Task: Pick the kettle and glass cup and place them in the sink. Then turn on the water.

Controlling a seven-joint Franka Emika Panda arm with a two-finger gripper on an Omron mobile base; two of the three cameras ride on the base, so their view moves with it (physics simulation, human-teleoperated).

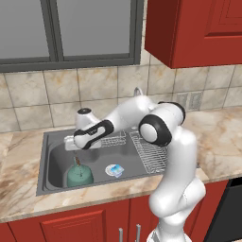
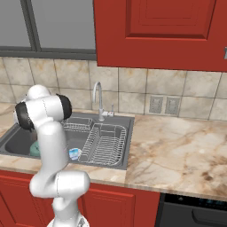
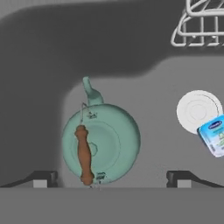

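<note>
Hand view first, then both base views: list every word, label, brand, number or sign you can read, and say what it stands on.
No text can be read anywhere.
Small blue-white container in the sink: a dark blue label with pale marks, too blurred to read.
Kettle: no lettering visible.
Wall outlets on the tile: no marks readable.
Red cabinets: no signs.
</note>
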